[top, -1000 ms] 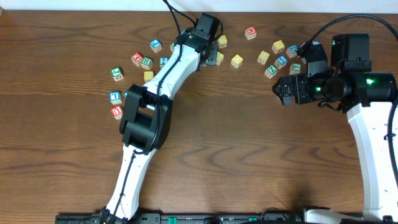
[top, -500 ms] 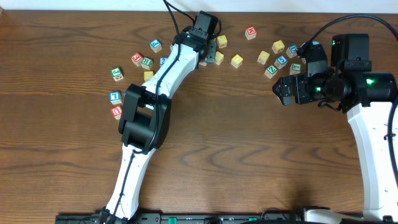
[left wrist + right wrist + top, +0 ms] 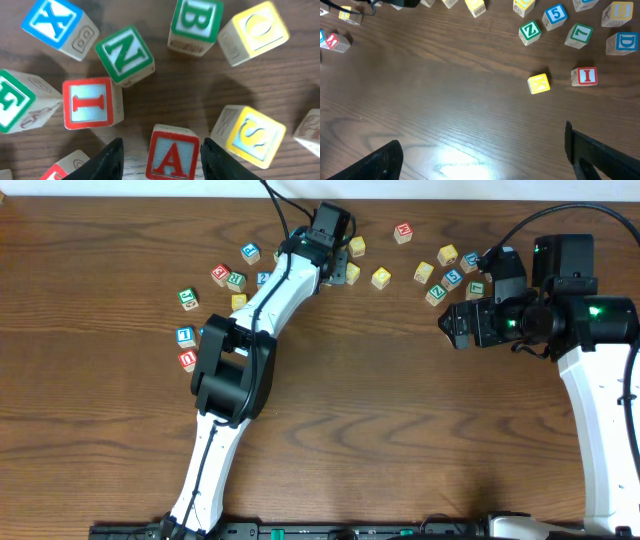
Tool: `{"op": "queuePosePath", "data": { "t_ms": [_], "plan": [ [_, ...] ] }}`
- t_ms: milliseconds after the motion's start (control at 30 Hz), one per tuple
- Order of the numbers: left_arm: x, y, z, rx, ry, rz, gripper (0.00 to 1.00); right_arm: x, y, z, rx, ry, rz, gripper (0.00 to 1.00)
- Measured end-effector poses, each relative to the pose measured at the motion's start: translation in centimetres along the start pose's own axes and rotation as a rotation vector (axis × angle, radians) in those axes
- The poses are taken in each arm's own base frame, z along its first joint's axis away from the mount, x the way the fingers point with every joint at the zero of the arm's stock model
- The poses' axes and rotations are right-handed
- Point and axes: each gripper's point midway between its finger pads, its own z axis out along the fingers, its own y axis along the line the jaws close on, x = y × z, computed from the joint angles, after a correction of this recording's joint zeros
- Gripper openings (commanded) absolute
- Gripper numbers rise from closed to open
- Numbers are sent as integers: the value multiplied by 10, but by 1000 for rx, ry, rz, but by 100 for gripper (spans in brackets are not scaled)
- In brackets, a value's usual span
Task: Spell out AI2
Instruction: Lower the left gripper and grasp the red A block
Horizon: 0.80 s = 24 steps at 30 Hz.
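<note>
In the left wrist view a red letter A block (image 3: 172, 155) stands on the table between my left gripper's (image 3: 162, 160) two black fingers. There is a gap on each side, so the jaws are open around it. A red I block (image 3: 91, 102) lies just to its upper left. In the overhead view the left gripper (image 3: 337, 268) is at the far middle of the table among the blocks. My right gripper (image 3: 455, 325) is open and empty over bare wood (image 3: 480, 150). Another red I block (image 3: 585, 76) lies ahead of it. I can pick out a blue 2 block just left of the left gripper in the overhead view.
Around the A block lie a green N (image 3: 124, 55), green B (image 3: 196, 20), blue X (image 3: 59, 22), yellow O (image 3: 252, 32) and yellow S (image 3: 252, 134). Near the right gripper lie a yellow block (image 3: 539, 83), green Z (image 3: 530, 30), blue 5 (image 3: 555, 13) and green 7 (image 3: 580, 35).
</note>
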Motion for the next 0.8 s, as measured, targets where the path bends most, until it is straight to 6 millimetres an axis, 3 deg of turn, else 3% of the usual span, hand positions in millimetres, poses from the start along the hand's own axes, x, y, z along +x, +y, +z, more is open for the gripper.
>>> {"op": "queuePosePath", "data": {
  "t_ms": [200, 800],
  "plan": [
    [13, 2, 10, -5, 18, 2, 49, 0, 0, 0, 0, 0, 0, 99],
    [10, 2, 10, -1, 5, -1, 34, 0, 0, 0, 0, 0, 0, 99]
  ]
}}
